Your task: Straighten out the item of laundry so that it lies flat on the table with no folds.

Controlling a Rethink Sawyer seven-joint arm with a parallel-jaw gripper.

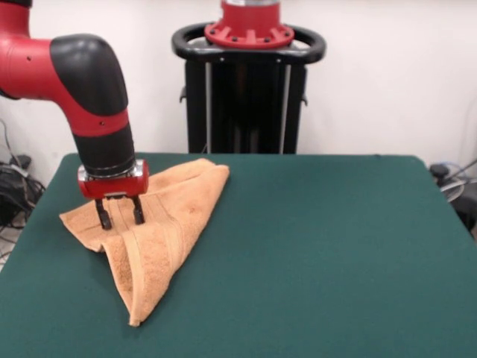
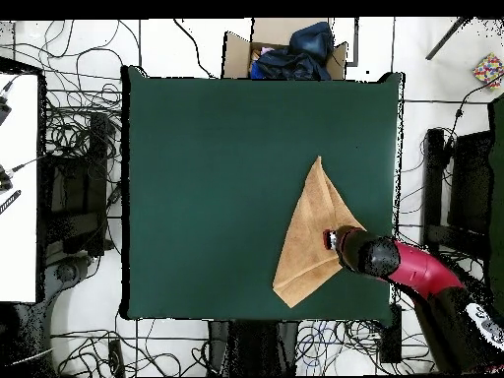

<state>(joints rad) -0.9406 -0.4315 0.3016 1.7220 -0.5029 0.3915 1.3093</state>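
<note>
The light-orange towel lies folded over into a long triangle on the left part of the green table, with one point near the front edge and one towards the pedestal. My gripper hangs straight down over the towel's left corner. Its fingers are apart, and the tips are at the cloth surface with towel showing between them. In the overhead view the towel lies right of the table's centre. There the arm covers most of the gripper at the towel's right edge.
The black pedestal stands behind the table's far edge. In the overhead view a cardboard box of dark clothes sits beyond the top edge. Cables lie on the floor all round, and a white desk stands at the left.
</note>
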